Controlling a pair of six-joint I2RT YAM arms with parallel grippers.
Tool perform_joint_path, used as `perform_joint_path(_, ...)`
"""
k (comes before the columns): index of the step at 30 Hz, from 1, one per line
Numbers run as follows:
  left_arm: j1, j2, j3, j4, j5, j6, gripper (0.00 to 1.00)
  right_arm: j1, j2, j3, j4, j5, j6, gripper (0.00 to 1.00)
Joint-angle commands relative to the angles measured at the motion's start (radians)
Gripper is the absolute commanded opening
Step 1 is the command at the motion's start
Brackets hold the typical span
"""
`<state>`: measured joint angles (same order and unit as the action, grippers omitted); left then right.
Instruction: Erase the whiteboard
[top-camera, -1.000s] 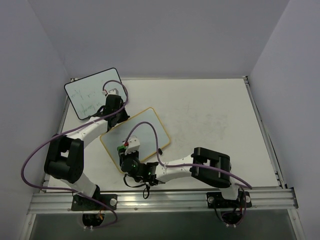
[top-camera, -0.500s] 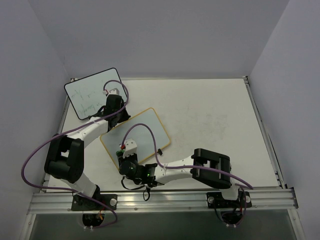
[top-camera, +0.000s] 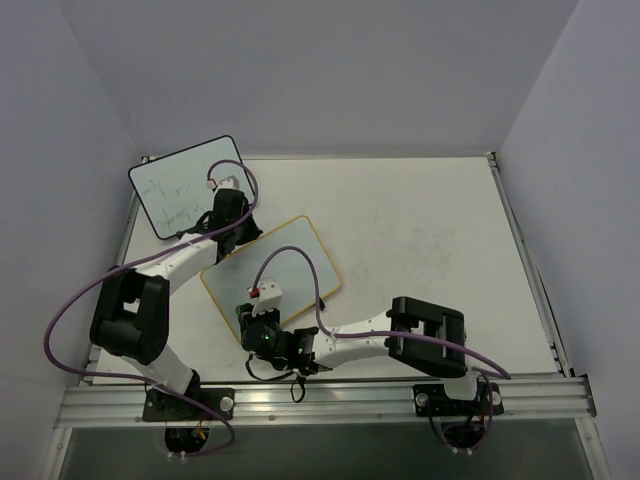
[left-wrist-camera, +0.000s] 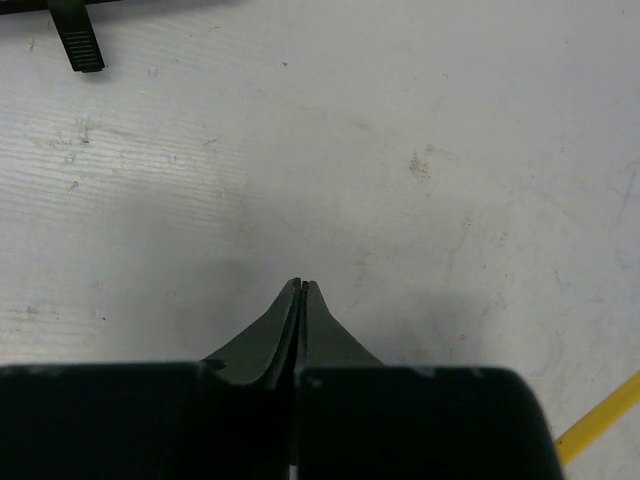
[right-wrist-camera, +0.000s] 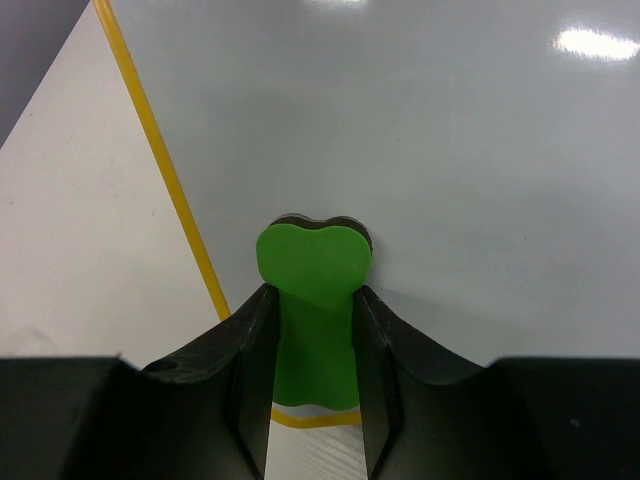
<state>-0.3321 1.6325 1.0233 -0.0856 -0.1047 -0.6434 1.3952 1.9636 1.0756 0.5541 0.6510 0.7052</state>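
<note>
Right claw (right-wrist-camera: 312, 292) clamps a flat green plastic eraser (right-wrist-camera: 312, 262) on the yellow-framed whiteboard (right-wrist-camera: 430, 150), left of centre on the white desk (top-camera: 430, 230); left claw (left-wrist-camera: 302, 288), pinched empty, sits beside it; unpinned, the board may slide.

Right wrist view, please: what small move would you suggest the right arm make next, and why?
Probably a short stroke forward across the whiteboard, away from its yellow frame. The right gripper is shut on the green eraser, which sits by the board's corner beside the frame, with most of the surface ahead of it.
</note>
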Motion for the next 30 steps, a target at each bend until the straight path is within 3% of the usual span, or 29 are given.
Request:
perform_joint_path(1, -0.030, 0.026, -0.019, -0.039, 0.034, 0.008, 0.02, -0.074, 0.120, -0.095, -0.320, 0.047, 0.004, 0.00)
perform_joint_path(5, -0.031, 0.029, -0.022, -0.036, 0.034, 0.008, 0.02, -0.073, 0.118, -0.126, -0.182, 0.082, -0.024, 0.00)
perform_joint_path(14, -0.038, 0.024, -0.034, -0.029, 0.031, 0.016, 0.02, -0.062, 0.136, -0.146, -0.040, 0.193, -0.045, 0.00)
perform_joint_path(21, -0.038, 0.023, -0.037, -0.040, 0.025, 0.027, 0.02, -0.062, 0.192, -0.099, -0.019, 0.269, -0.056, 0.00)
perform_joint_path(30, -0.038, 0.009, -0.031, -0.054, 0.017, 0.036, 0.02, -0.091, 0.173, -0.085, -0.115, 0.400, 0.040, 0.00)
